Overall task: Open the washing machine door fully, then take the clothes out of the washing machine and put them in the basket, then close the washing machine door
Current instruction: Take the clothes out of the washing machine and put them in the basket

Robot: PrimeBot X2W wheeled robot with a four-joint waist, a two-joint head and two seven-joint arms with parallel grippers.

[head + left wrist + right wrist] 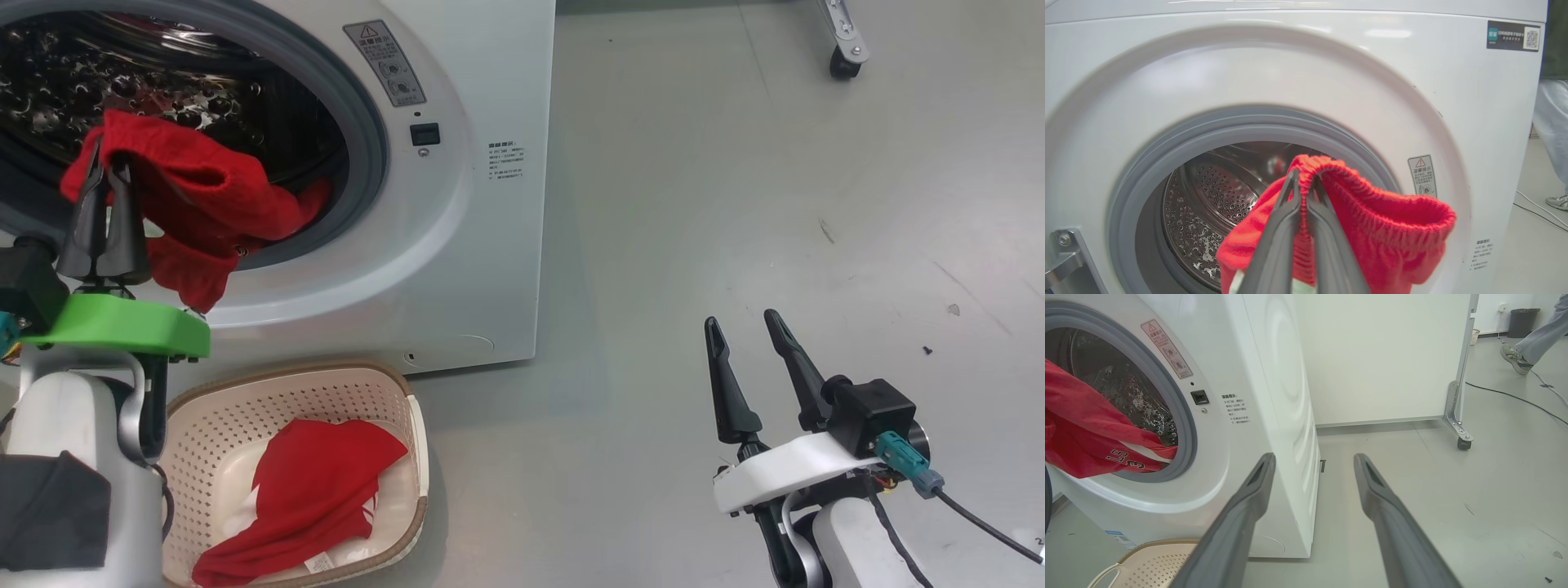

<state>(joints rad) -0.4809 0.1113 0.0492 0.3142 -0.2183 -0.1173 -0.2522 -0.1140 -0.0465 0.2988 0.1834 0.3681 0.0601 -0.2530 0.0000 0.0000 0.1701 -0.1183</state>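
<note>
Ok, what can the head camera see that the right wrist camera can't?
Head view: a red garment in the basket, and the left gripper shut on a second red garment. Right wrist view: a person's shoe and a black bin. Both: the washing machine, that second red garment, the basket's rim, the open right gripper.

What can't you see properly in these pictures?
- Drum, head view: lower part hidden behind the red garment in the left gripper.
- Basket, head view: left side behind the left arm, bottom edge cuts it off.
- Black sticker, left wrist view: print too small.
- Person, left wrist view: cut by right edge.
</note>
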